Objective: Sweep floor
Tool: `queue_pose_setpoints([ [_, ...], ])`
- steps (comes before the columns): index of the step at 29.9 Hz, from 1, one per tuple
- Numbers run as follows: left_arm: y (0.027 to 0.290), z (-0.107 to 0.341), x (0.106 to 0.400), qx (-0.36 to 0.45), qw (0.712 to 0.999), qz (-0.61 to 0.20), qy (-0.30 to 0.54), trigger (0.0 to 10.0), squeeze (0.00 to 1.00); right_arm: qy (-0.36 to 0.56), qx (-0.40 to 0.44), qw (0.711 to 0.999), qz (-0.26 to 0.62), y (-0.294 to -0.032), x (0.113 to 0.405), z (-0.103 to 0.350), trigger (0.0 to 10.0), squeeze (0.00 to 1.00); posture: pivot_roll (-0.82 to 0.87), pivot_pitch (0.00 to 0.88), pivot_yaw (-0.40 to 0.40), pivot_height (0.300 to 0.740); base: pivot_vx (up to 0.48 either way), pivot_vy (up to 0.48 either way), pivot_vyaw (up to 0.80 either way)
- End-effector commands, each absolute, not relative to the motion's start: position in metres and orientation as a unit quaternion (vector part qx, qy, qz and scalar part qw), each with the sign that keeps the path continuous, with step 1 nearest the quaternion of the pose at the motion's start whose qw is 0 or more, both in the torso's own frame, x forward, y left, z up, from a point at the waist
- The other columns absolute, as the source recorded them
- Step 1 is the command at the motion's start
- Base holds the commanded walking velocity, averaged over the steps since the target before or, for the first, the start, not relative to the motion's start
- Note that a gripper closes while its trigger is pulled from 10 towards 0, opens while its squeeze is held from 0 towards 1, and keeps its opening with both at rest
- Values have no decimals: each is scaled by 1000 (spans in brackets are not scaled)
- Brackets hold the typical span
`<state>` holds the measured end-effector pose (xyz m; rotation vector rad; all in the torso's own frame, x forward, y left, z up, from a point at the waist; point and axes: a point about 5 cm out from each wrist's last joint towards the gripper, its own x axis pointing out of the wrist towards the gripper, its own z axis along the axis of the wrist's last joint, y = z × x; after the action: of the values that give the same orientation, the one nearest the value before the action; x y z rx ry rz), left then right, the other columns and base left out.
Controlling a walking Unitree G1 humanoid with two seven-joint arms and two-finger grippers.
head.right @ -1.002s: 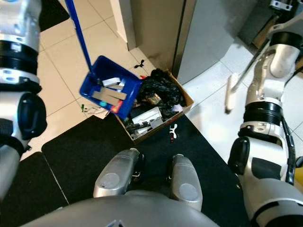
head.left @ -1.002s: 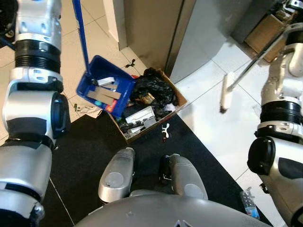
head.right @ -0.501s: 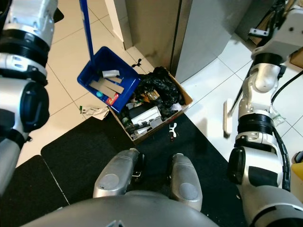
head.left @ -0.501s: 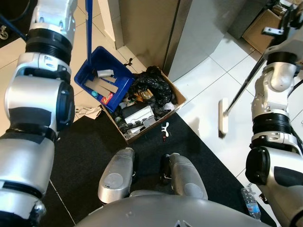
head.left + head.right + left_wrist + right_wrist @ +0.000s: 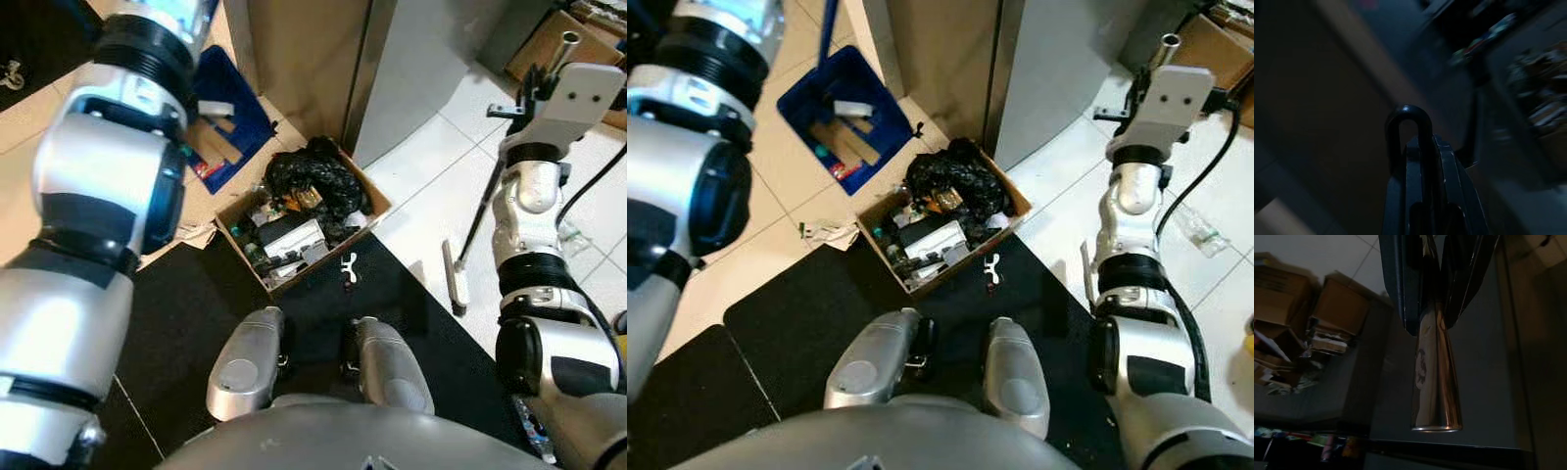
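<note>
The blue dustpan [image 5: 847, 122] holds cardboard scraps above the tiled floor beyond the cardboard box [image 5: 304, 230], which is full of rubbish and a black bag. Its blue handle [image 5: 830, 24] rises out of view behind my raised left arm. In the dark left wrist view my left gripper [image 5: 1422, 142] is shut, with a dark loop just past its fingertips. My right gripper [image 5: 1435, 308] is shut on the shiny metal broom handle [image 5: 1435, 377]. The handle [image 5: 566, 44] stands nearly upright at my right, and the broom head [image 5: 454, 284] is at the floor by the mat's edge.
I stand on a black mat [image 5: 176, 323] with a small white piece [image 5: 348, 266] on it. Crumpled paper [image 5: 831, 233] lies left of the box. A brown cabinet [image 5: 304, 49] and grey door [image 5: 431, 59] stand behind. A plastic bottle [image 5: 534, 436] lies near my right.
The dustpan has swung from over the box to just beyond it. The broom has come from slanted to nearly upright, its head nearer the mat.
</note>
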<state>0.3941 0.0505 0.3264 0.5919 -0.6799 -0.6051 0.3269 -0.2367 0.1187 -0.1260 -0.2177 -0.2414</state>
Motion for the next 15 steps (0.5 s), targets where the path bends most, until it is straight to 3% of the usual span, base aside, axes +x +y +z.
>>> queue_pose_setpoints([
  [1, 30, 346, 383, 305, 818, -318, -370, 10000, 0, -121, -71, 984, -113, -233, 327, 121, 10000, 0, 129, 0, 77, 740, 0, 0, 0],
  [3, 26, 346, 382, 301, 815, -325, -373, 10000, 0, -121, -71, 984, -112, -232, 327, 120, 10000, 0, 130, 0, 80, 740, 0, 0, 0],
  [7, 3, 364, 371, 211, 814, -376, -390, 10000, 0, -119, -69, 984, -111, -229, 327, 118, 10000, 0, 126, 0, 90, 740, 0, 0, 0],
  [15, -17, 360, 358, 209, 780, -429, -406, 10000, 0, -116, -67, 984, -115, -229, 326, 115, 10000, 0, 128, 0, 98, 740, 0, 0, 0],
])
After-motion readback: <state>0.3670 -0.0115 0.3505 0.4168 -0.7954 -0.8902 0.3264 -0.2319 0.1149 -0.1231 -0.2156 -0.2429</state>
